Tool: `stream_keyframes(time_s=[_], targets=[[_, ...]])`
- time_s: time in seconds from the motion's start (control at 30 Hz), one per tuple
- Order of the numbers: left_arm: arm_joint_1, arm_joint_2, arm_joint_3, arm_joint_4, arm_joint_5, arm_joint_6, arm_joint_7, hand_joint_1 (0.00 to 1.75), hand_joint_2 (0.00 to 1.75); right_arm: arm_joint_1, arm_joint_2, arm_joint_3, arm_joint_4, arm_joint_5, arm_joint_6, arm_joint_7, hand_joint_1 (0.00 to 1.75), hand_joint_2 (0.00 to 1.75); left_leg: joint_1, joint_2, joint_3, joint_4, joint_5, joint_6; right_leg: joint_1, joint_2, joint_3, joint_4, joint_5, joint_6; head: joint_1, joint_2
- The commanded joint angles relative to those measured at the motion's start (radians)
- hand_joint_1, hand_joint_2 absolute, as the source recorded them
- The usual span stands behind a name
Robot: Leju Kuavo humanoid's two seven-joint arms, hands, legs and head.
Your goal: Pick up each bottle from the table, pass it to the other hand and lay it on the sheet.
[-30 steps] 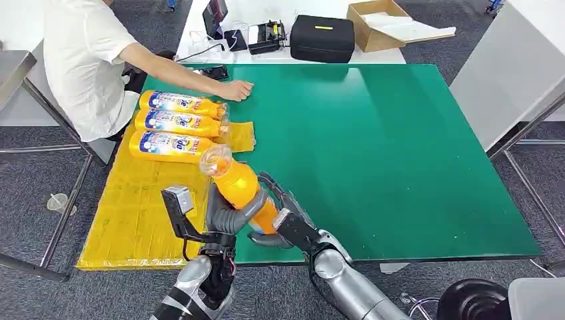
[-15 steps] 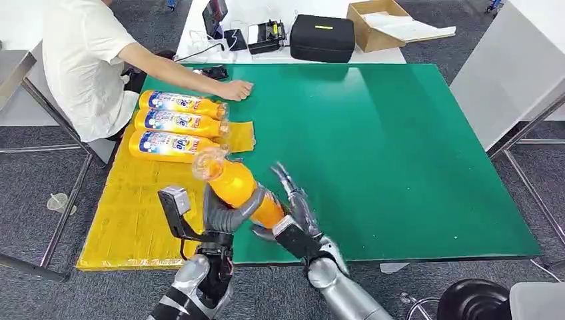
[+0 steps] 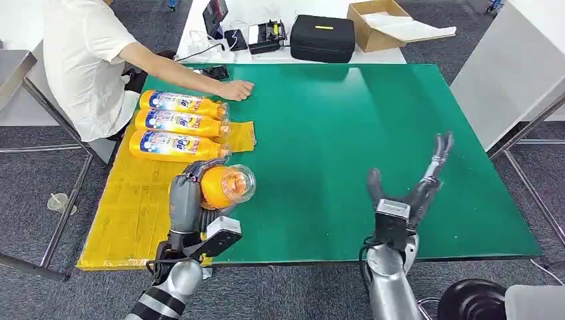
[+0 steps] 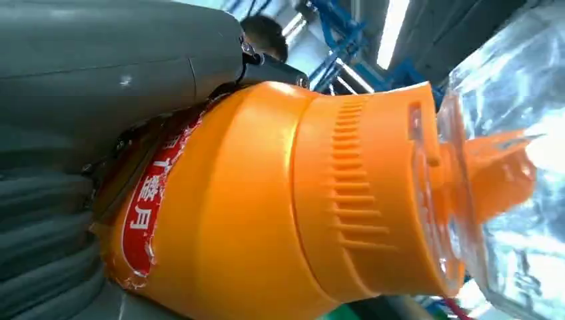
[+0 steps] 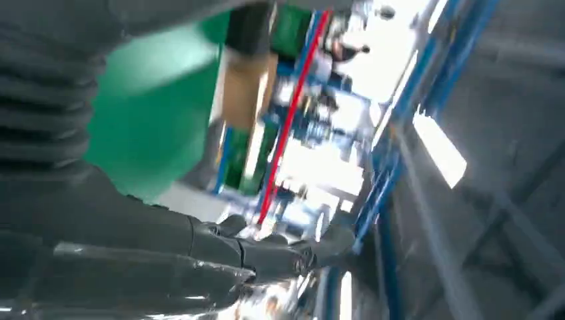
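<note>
Orange plastic fills our grip: the left hand [image 3: 190, 200] wraps its fingers around an orange bottle [image 3: 223, 187], low and left of centre in the head frame, with the bottle's clear cap [image 3: 241, 183] facing up toward the camera. In the left wrist view we see the same bottle [image 4: 266, 207] close up, its ribbed orange shoulder and a red label band pressed against the grey thumb [image 4: 113, 60]. The held bottle hangs over the right edge of the yellow sheet [image 3: 133, 220], where that sheet meets the green table [image 3: 373, 147].

Three more orange bottles [image 3: 178, 125] lie side by side on the sheet's upper part, caps pointing right, just above the one we hold.

Our right hand [image 3: 413, 187] stands at lower right of the head frame, above the green surface, fingers spread apart and pointing up, holding nothing. The right wrist view shows its dark fingers [image 5: 266, 253] stretched out against a blurred background.

A person [image 3: 86, 60] in a white shirt sits at upper left, one hand [image 3: 236, 89] resting on the table just above the laid bottles.
</note>
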Motion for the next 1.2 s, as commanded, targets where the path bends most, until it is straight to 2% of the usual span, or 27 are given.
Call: stream_keyframes(time_s=[0.03, 0.17, 0.2, 0.3, 0.37, 0.63, 0.67, 0.7, 0.87, 0.9, 0.93, 0.97, 1.0, 1.2], targets=[[-0.065, 0.050, 0.036, 0.102, -0.152, 0.000, 0.101, 1.75, 1.75, 0.015, 0.022, -0.095, -0.033, -0.020, -0.084, 0.001, 0.00, 0.00, 0.001, 0.001, 0.004, -0.001, -0.001, 0.000, 0.001, 0.000, 0.004, 0.000, -0.001, -0.004, 0.000, 0.000], [-0.065, 0.050, 0.036, 0.102, -0.152, 0.000, 0.101, 1.75, 1.75, 0.015, 0.022, -0.095, -0.033, -0.020, -0.084, 0.001, 0.00, 0.00, 0.000, 0.001, 0.004, 0.000, -0.001, 0.000, 0.001, -0.001, 0.003, 0.000, -0.001, -0.003, 0.000, 0.000], [-0.089, 0.059, 0.038, 0.157, -0.286, 0.000, 0.182, 1.75, 1.75, 0.009, 0.018, -0.076, -0.006, -0.045, -0.084, 0.001, 0.00, 0.00, 0.001, 0.001, 0.006, 0.000, -0.003, 0.000, 0.002, -0.001, 0.006, 0.000, -0.003, -0.005, 0.000, 0.000], [-0.178, 0.082, 0.015, 0.334, -0.445, -0.063, 0.299, 1.75, 1.75, -0.003, 0.000, -0.045, 0.042, -0.078, -0.084, 0.001, 0.00, 0.00, 0.001, 0.002, 0.005, -0.001, -0.001, 0.000, 0.001, 0.000, 0.004, -0.001, -0.001, -0.003, 0.000, 0.000], [-0.244, 0.082, 0.012, 0.463, -0.480, -0.124, 0.333, 1.75, 1.75, -0.012, -0.015, -0.026, 0.074, -0.113, -0.084, 0.001, 0.00, 0.00, 0.001, 0.001, 0.007, -0.001, -0.001, 0.000, 0.002, -0.001, 0.007, -0.002, -0.001, -0.004, 0.000, 0.000], [-0.336, 0.080, 0.026, 0.702, -0.464, -0.244, 0.314, 1.75, 1.75, -0.023, -0.050, 0.022, 0.145, -0.174, -0.084, 0.001, 0.00, 0.00, 0.001, 0.002, 0.004, -0.001, 0.000, -0.001, 0.001, 0.001, 0.004, -0.001, 0.000, -0.002, 0.000, 0.000], [-0.344, 0.080, 0.025, 0.717, -0.468, -0.248, 0.317, 1.75, 1.75, -0.025, -0.044, 0.013, 0.148, -0.147, -0.084, 0.001, 0.00, 0.00, 0.002, 0.004, 0.009, 0.000, -0.002, -0.001, 0.003, 0.001, 0.009, -0.001, -0.002, -0.006, 0.000, 0.000], [-0.350, 0.079, 0.025, 0.733, -0.470, -0.253, 0.317, 1.75, 1.75, -0.029, -0.047, 0.022, 0.152, -0.148, -0.084, 0.001, 0.00, 0.00, 0.001, 0.003, 0.005, 0.000, 0.000, -0.001, 0.002, 0.001, 0.005, -0.001, -0.001, -0.003, 0.000, 0.000], [-0.359, 0.075, 0.020, 0.749, -0.474, -0.263, 0.314, 1.75, 1.75, -0.035, -0.051, 0.032, 0.162, -0.165, -0.084, 0.001, 0.00, 0.00, 0.001, 0.004, 0.006, 0.000, -0.001, -0.001, 0.002, 0.003, 0.006, -0.001, -0.001, -0.004, 0.000, 0.000], [-0.359, 0.075, 0.020, 0.749, -0.474, -0.263, 0.314, 1.64, 1.75, -0.035, -0.051, 0.032, 0.162, -0.165, -0.084, 0.001, 0.00, 0.00, 0.001, 0.005, 0.008, 0.000, -0.002, -0.001, 0.002, 0.003, 0.008, -0.001, -0.001, -0.005, 0.000, 0.000], [-0.360, 0.072, 0.019, 0.752, -0.473, -0.272, 0.314, 0.94, 1.75, -0.035, -0.053, 0.036, 0.167, -0.168, -0.084, 0.001, 0.00, 0.00, 0.001, 0.002, 0.003, -0.001, 0.001, -0.001, 0.001, 0.002, 0.003, -0.001, 0.000, -0.002, 0.000, 0.000], [-0.360, 0.072, 0.019, 0.752, -0.473, -0.272, 0.314, 0.94, 1.75, -0.035, -0.053, 0.036, 0.167, -0.168, -0.084, 0.001, 0.00, 0.00, 0.001, 0.004, 0.006, 0.000, -0.001, -0.001, 0.002, 0.002, 0.006, 0.000, -0.001, -0.004, 0.000, 0.000], [-0.361, 0.067, 0.026, 0.756, -0.464, -0.288, 0.314, 0.00, 1.75, -0.031, -0.055, 0.033, 0.168, -0.167, -0.084, 0.001, 0.00, 0.00, 0.001, 0.003, 0.005, -0.001, 0.000, -0.001, 0.002, 0.002, 0.005, -0.001, 0.000, -0.003, 0.000, 0.000], [-0.369, 0.065, 0.029, 0.754, -0.433, -0.379, 0.271, 0.00, 1.75, -0.030, -0.062, 0.031, 0.173, -0.176, -0.084, 0.001, 0.00, 0.00, 0.001, 0.002, 0.006, 0.000, -0.001, -0.001, 0.002, 0.001, 0.006, 0.000, -0.001, -0.004, 0.000, 0.000]])
